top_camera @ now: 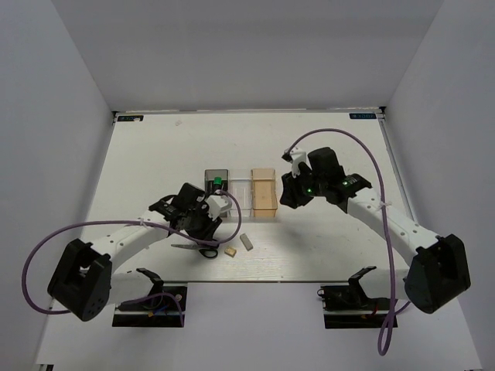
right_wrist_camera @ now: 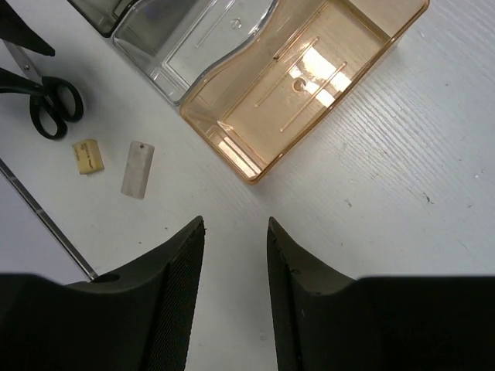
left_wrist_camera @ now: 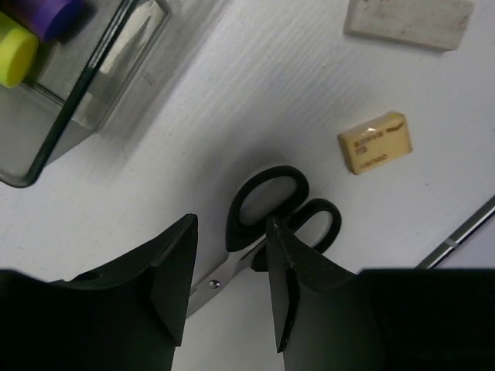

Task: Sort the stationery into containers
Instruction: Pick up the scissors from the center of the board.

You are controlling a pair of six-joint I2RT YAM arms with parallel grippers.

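Black-handled scissors (left_wrist_camera: 267, 202) lie on the white table, also seen in the top view (top_camera: 199, 249). My left gripper (left_wrist_camera: 230, 232) is open just above them, its jaws on either side of the blades near the pivot; it shows in the top view (top_camera: 204, 230). A tan block (left_wrist_camera: 375, 142) and a grey eraser (left_wrist_camera: 408, 19) lie to the right of the scissors. The dark grey bin (left_wrist_camera: 77, 116) holds yellow (left_wrist_camera: 14, 52), purple (left_wrist_camera: 50, 9) and green (top_camera: 219, 182) markers. My right gripper (right_wrist_camera: 236, 226) is open and empty, over bare table near the amber bin (right_wrist_camera: 325, 69).
The clear bin (right_wrist_camera: 201, 39) stands between the dark grey bin (top_camera: 215, 176) and the amber bin (top_camera: 264, 193); both clear and amber look empty. The table's front edge (left_wrist_camera: 456, 236) runs close to the scissors. White walls enclose the table on three sides.
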